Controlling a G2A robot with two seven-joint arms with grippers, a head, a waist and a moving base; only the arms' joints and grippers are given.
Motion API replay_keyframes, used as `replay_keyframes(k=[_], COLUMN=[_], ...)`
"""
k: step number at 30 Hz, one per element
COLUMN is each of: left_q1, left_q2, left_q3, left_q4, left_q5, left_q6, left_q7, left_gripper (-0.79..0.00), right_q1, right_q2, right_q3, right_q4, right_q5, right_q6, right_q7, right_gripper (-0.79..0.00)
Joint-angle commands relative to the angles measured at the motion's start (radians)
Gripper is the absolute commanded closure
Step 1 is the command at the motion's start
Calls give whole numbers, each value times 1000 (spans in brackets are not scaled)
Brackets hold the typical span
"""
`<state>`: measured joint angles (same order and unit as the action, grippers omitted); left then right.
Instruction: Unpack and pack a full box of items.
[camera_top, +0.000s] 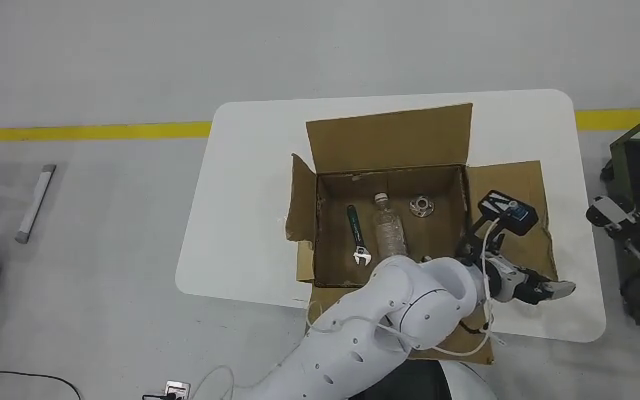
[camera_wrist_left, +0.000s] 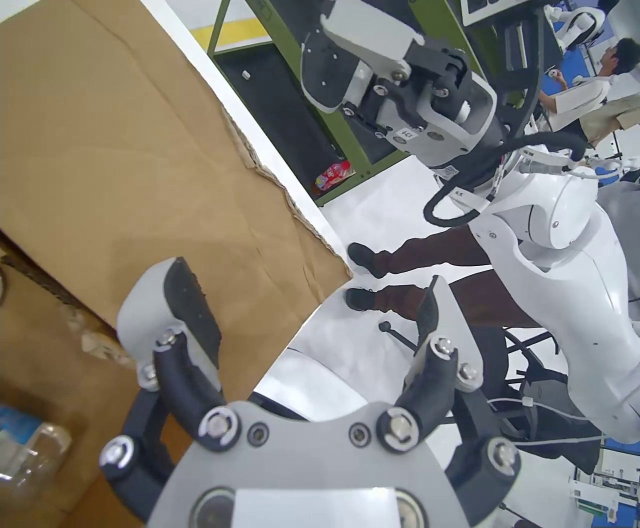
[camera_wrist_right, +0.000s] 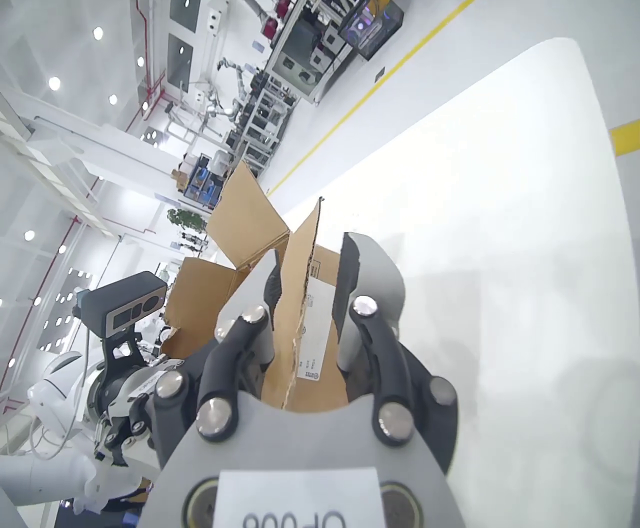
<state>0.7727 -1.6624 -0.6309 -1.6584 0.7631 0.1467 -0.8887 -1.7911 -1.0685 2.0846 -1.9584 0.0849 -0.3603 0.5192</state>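
We see a white table (camera_top: 250, 200) with rounded corners, standing on a pale grey floor. A yellow line (camera_top: 100, 130) runs across the floor behind the table's far side. Well apart from the table, on its left, a short grey bar (camera_top: 33, 203) lies on the floor. A green metal frame (camera_top: 628, 145) stands just beside the table's right end. At its foot lies a small red item (camera_wrist_left: 332, 175); bottle or packet, we cannot tell. A thin black cable (camera_top: 40, 382) curves over the near floor.
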Motion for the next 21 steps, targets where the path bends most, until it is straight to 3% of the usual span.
replay_keyframes(k=[1, 6, 21], left_q1=[2, 7, 22], left_q2=[-1, -2, -4], left_q3=[-3, -10, -43], left_q4=[1, 5, -12], left_q5=[2, 6, 21], left_q6=[-2, -5, -3], left_q7=[-3, -8, -18], left_gripper=[-785, -785, -785], right_q1=[24, 56, 85], right_q2=[3, 5, 6], right_q3=[-21, -67, -140], right_q4=[9, 28, 74], right_q5=[-11, -37, -77], right_q6=[3, -1, -8], right_q7=[27, 59, 76], right_gripper=[-237, -329, -311])
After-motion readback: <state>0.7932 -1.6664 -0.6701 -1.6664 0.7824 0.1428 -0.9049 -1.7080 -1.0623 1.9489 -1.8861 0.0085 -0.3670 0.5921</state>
